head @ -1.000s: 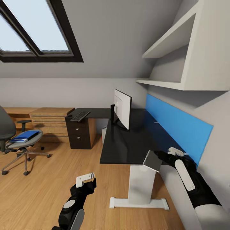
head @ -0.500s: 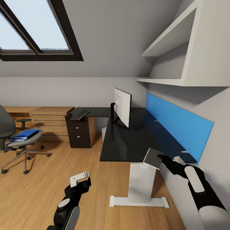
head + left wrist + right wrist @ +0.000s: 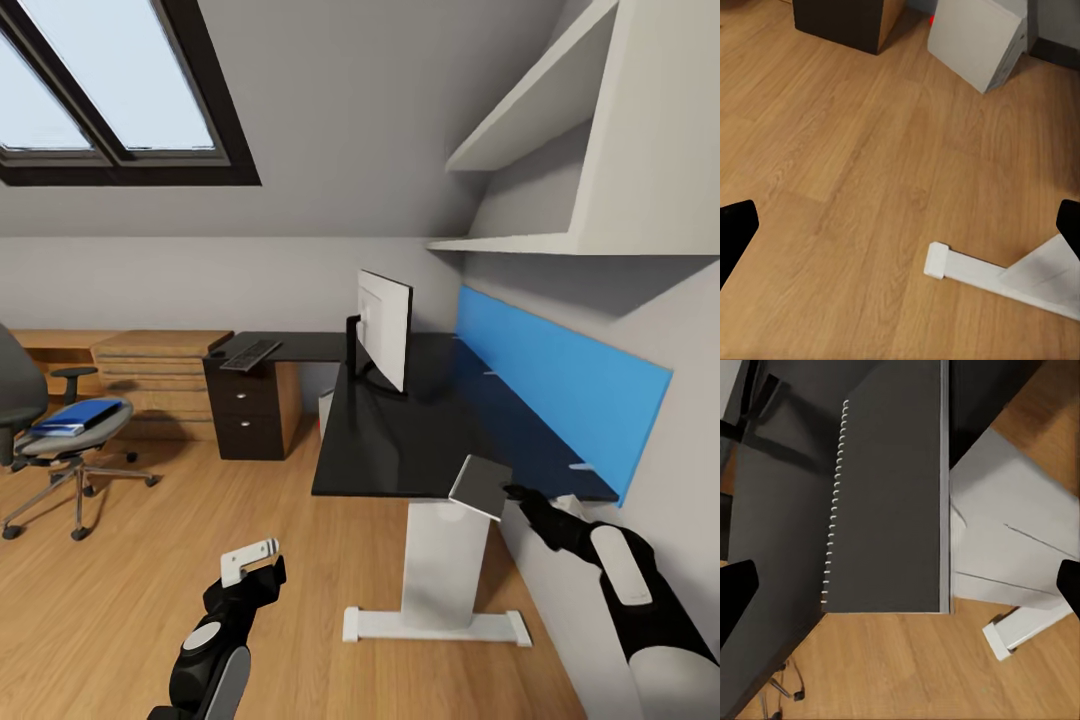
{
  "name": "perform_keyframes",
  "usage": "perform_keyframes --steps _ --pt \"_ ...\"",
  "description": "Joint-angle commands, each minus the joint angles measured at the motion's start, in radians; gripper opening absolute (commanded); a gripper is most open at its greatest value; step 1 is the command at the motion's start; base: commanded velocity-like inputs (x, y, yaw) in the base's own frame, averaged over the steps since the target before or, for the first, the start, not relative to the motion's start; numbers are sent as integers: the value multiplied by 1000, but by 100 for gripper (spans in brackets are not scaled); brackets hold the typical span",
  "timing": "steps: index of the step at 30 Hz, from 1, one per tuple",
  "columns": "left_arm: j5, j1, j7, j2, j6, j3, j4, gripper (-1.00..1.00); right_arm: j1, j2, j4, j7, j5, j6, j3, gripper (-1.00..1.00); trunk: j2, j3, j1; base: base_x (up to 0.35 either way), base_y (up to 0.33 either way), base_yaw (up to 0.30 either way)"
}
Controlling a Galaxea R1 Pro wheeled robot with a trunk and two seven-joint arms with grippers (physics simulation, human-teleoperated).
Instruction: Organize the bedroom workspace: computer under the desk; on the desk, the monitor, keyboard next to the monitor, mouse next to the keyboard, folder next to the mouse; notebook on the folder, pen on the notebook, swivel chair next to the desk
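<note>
The grey notebook (image 3: 480, 486) (image 3: 889, 502) lies at the front edge of the black desk (image 3: 400, 440), jutting over it above the white leg. My right gripper (image 3: 518, 492) is open, its tips just right of the notebook. My left gripper (image 3: 258, 565) hangs open over the floor. The monitor (image 3: 385, 330) stands on the desk and the keyboard (image 3: 250, 353) lies on the far wing. The blue folder (image 3: 75, 415) rests on the swivel chair (image 3: 45, 450) at the left. The computer (image 3: 979, 37) (image 3: 326, 420) sits under the desk. Mouse and pen are out of view.
A dark drawer unit (image 3: 245, 420) stands under the desk's far wing, with a wooden cabinet (image 3: 160, 375) beyond it. A blue wall panel (image 3: 560, 385) and white shelves (image 3: 540, 120) line the right wall. The desk's white foot (image 3: 997, 274) lies near my left gripper.
My right arm has rolled and pulled back a little to the right of the notebook, which kept its place on the desk edge. The left arm sank slightly. The view shifted a bit.
</note>
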Motion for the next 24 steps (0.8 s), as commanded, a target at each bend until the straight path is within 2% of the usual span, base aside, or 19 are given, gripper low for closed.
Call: perform_keyframes --steps 1,7,12,15,17,20,24 --pt "10 -1 9 0 2 -2 -1 100 -1 0 2 -5 -11 4 -6 100 -8 -4 4 0 0 0" --pt "10 -1 10 0 2 -2 0 100 -1 -7 25 66 -11 4 -24 100 -50 -23 27 0 0 0" --pt "9 -1 10 0 2 -3 5 100 -1 -29 90 206 -12 5 -33 100 -85 -39 46 0 0 0" --pt "9 -1 11 0 2 -3 6 100 -1 -35 154 326 -12 5 -67 100 -106 -48 58 0 0 0" --pt "9 -1 11 0 2 -3 6 100 -1 -37 181 381 -12 5 -97 100 -120 -54 65 0 0 0" --pt "9 -1 11 0 2 -3 7 100 -1 -37 202 421 -13 5 -121 100 -141 -64 77 0 0 0" --pt "9 -1 11 0 2 -3 7 100 -1 -36 213 439 -14 5 -134 100 -169 -76 92 0 0 0"
